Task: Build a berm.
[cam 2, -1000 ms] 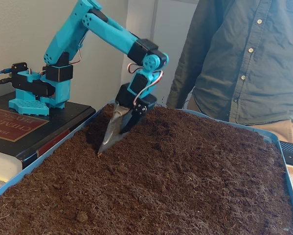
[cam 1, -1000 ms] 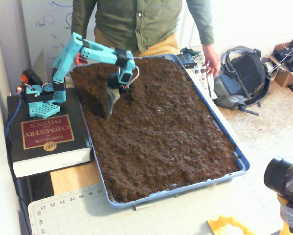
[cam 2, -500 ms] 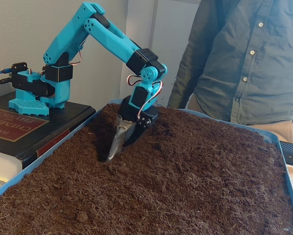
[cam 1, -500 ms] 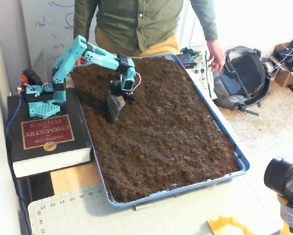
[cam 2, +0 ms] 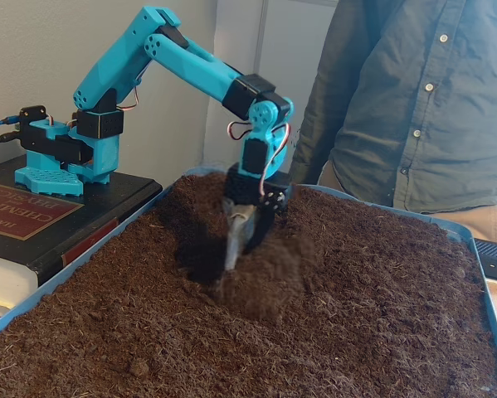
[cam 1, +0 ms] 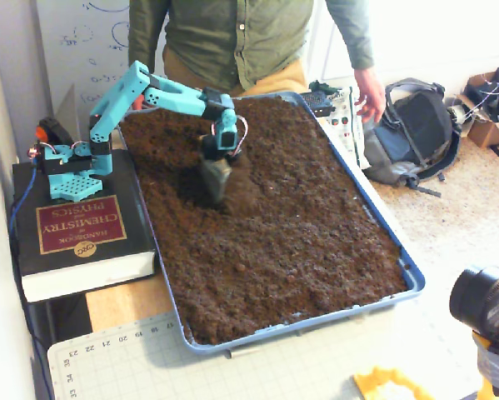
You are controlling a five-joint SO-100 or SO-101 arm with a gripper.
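Soil (cam 1: 299, 225) fills blue tray (cam 1: 409, 275) | berm (cam 2: 265, 278) beside gripper (cam 2: 233, 257) | fingers' gap: cannot tell | person (cam 1: 241, 37) behind desk (cam 1: 116, 304)

We see a thick black book (cam 1: 81, 237) lying flat at the left of the higher fixed view, its dark red cover label reading upside down to us; in the lower fixed view the same book (cam 2: 41, 224) sits at the left edge, just beside the blue tray (cam 2: 82, 264). Behind the tray stands a person in a green shirt (cam 1: 232, 37), one hand (cam 1: 367, 96) hanging near the tray's far right corner. On the floor to the right lies a grey backpack (cam 1: 411, 133), a cardboard box (cam 1: 486, 108) beyond it. A gridded cutting mat (cam 1: 232, 371) fills the foreground, and a black camera lens (cam 1: 482, 300) pokes in at the lower right.
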